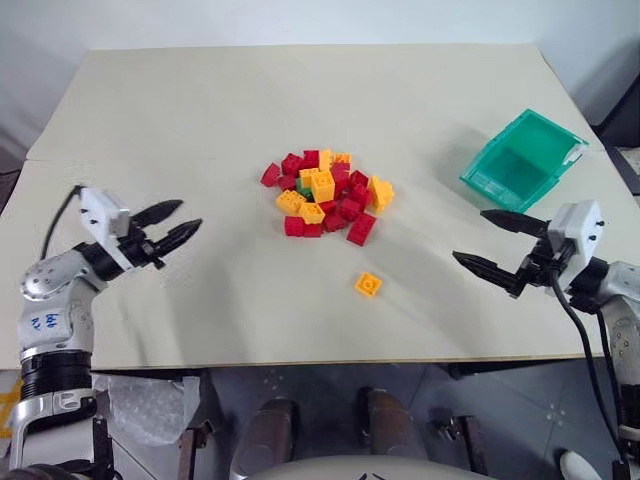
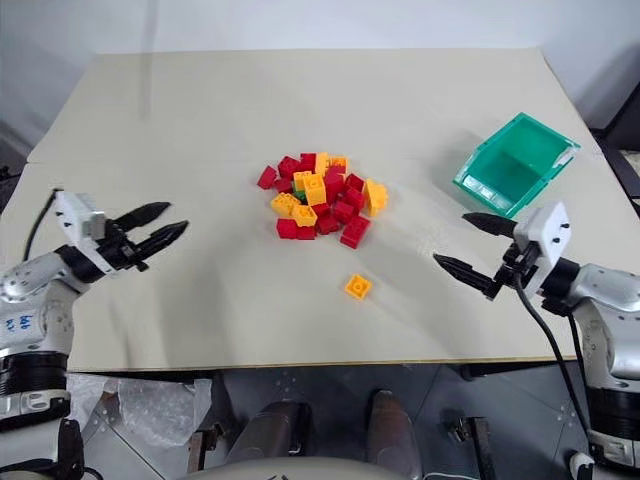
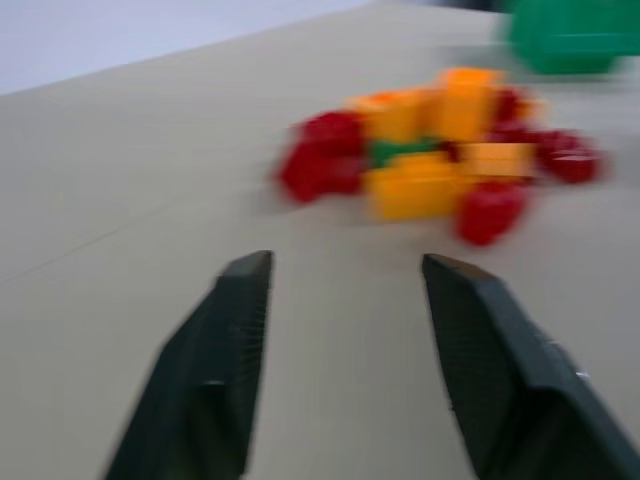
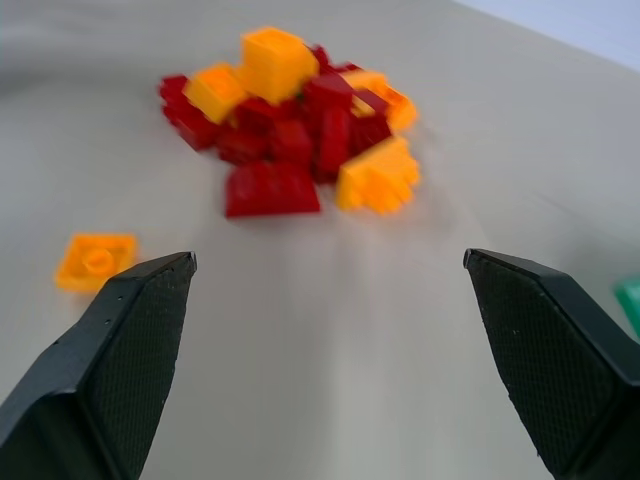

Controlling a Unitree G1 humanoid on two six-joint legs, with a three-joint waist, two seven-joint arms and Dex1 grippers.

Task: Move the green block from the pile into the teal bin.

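The pile [image 1: 325,195] of red and yellow-orange studded bricks lies mid-table. The green block [image 1: 303,186] peeks out at the pile's left side, mostly buried among the other bricks; the left wrist view shows it as a green block [image 3: 400,152] between orange ones. The teal bin [image 1: 522,160] sits at the right, tilted, with nothing visible inside. My left gripper [image 1: 188,215] hovers over the table left of the pile, pointing at it, open and holding nothing. My right gripper [image 1: 470,235] hovers just in front of the bin, wide open, aimed toward the pile.
A lone yellow-orange brick [image 1: 368,284] lies apart, in front of the pile toward the table's near edge. The beige table [image 1: 200,120] has bare surface all around the pile. The bin stands close to the table's right edge.
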